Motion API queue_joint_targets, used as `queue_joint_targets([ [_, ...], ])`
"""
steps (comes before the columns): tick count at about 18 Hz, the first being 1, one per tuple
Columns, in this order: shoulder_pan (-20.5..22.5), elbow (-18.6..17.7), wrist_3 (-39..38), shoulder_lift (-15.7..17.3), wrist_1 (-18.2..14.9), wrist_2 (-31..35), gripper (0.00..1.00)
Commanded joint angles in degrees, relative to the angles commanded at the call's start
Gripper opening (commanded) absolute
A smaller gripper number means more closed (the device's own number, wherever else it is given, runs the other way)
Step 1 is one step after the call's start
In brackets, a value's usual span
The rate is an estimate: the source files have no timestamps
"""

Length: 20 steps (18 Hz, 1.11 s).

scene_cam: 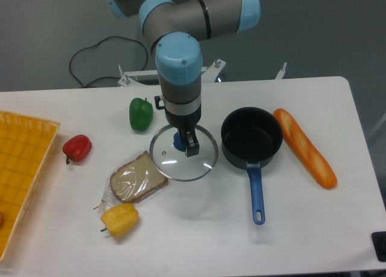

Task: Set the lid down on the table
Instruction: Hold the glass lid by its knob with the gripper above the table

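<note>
Lid (183,153): clear glass w/ metal rim, prob. moderately heavy, rigid, fragile; glass slick, so the only sensible hold is the blue centre knob (178,141). Lid hangs above the table (313,229), left of saucepan (251,136) at its 9 o'clock, off the pot; its 8 o'clock edge appears to overlap the bagged bread slice (138,178). Not resting, but can't tell how high. Gripper (184,143) points straight down over lid centre, wrist vertical, arm coming in from 12 o'clock. Fingers close about the knob, appear clamped on it, though contact partly hidden. Judgement: set down gently, release only once rim is flat.
</note>
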Motion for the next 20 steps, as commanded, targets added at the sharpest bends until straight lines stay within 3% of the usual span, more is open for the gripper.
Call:
queue_joint_targets([
  [20,-0.44,-0.97,0.00,-0.26,0.35,0.97,0.36],
])
